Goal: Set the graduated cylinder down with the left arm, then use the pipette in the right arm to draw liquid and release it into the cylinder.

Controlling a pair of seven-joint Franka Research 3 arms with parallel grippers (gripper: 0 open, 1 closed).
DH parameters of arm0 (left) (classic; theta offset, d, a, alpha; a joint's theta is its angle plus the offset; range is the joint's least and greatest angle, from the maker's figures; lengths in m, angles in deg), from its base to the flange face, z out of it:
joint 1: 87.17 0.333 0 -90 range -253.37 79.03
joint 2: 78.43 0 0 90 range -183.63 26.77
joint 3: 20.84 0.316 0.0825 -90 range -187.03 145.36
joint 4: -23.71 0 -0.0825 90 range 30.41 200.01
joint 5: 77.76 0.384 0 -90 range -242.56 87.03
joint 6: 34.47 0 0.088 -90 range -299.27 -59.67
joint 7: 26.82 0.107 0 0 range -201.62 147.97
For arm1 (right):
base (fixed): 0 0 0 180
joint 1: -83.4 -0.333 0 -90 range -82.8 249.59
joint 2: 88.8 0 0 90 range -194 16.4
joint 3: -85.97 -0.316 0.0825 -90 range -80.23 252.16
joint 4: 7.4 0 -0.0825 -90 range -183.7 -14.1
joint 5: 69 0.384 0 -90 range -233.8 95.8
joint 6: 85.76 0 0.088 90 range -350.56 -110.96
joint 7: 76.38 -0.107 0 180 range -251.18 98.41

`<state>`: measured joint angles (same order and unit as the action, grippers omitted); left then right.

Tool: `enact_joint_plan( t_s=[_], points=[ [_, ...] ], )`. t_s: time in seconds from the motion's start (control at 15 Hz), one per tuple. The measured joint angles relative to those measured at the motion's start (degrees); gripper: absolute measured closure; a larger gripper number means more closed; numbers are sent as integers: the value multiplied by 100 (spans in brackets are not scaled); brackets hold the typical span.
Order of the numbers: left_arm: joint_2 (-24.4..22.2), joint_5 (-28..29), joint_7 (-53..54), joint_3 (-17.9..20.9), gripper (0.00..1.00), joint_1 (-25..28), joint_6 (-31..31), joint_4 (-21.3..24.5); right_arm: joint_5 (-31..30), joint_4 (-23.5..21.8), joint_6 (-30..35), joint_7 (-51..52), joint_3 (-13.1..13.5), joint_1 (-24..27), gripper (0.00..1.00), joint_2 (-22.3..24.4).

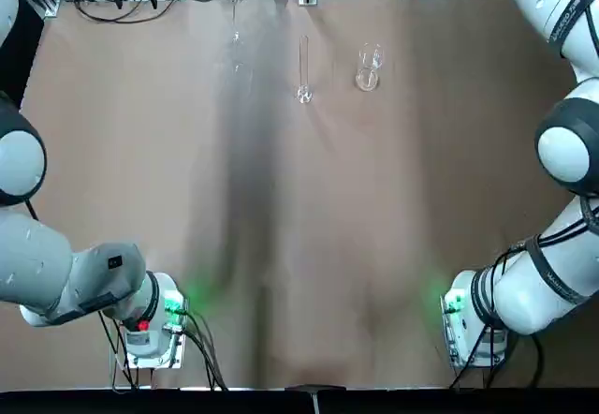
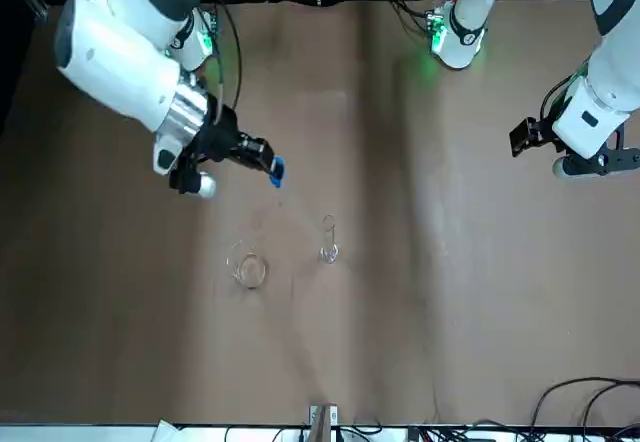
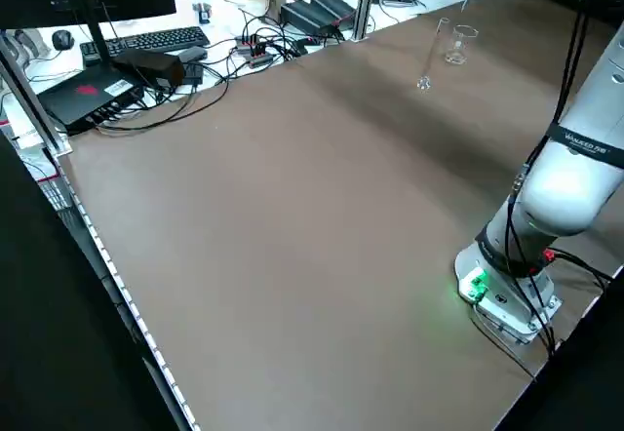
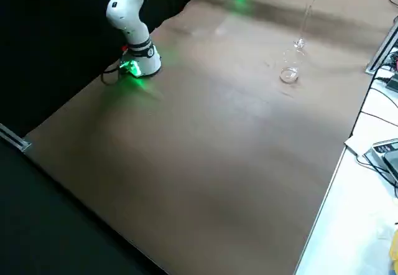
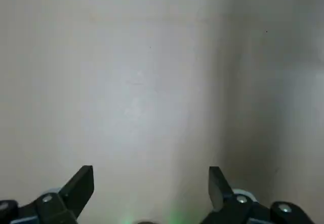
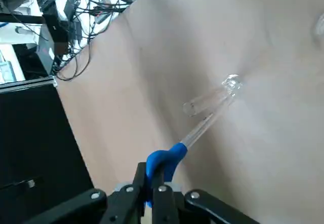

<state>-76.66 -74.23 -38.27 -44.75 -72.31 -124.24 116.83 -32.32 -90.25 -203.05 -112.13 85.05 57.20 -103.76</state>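
The graduated cylinder point(image 1: 303, 66) stands upright on the brown table near its far edge, also seen in the front view point(image 2: 329, 238). No gripper is near it. My right gripper point(image 2: 258, 151) hovers above the table, nearer my side than the glassware, shut on the blue bulb of the pipette point(image 6: 167, 159). The pipette's clear stem points toward the cylinder point(image 6: 212, 97) but stays apart from it. My left gripper point(image 5: 151, 173) is open over bare table on my left side, holding nothing. No liquid can be made out.
A short clear beaker point(image 1: 368, 69) stands to the right of the cylinder, but to its left in the front view point(image 2: 248, 266). Cables and electronics point(image 3: 292, 21) lie on the desk beyond the table's far edge. Both arm bases point(image 1: 154, 325) glow green at the near edge.
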Motion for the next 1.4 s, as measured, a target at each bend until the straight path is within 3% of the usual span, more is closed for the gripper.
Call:
enact_joint_plan(
  t_s=[0.47, 1.4],
  points=[
    [0, 0, 0, -4, 0, -10, 0, 0, 0, -12, 436, 1086, 12, 720, 93, -5],
    [0, 0, -2, -5, 0, -38, 0, 0, 1, -235, 681, 1947, 11, 1093, 93, -482]
  ],
)
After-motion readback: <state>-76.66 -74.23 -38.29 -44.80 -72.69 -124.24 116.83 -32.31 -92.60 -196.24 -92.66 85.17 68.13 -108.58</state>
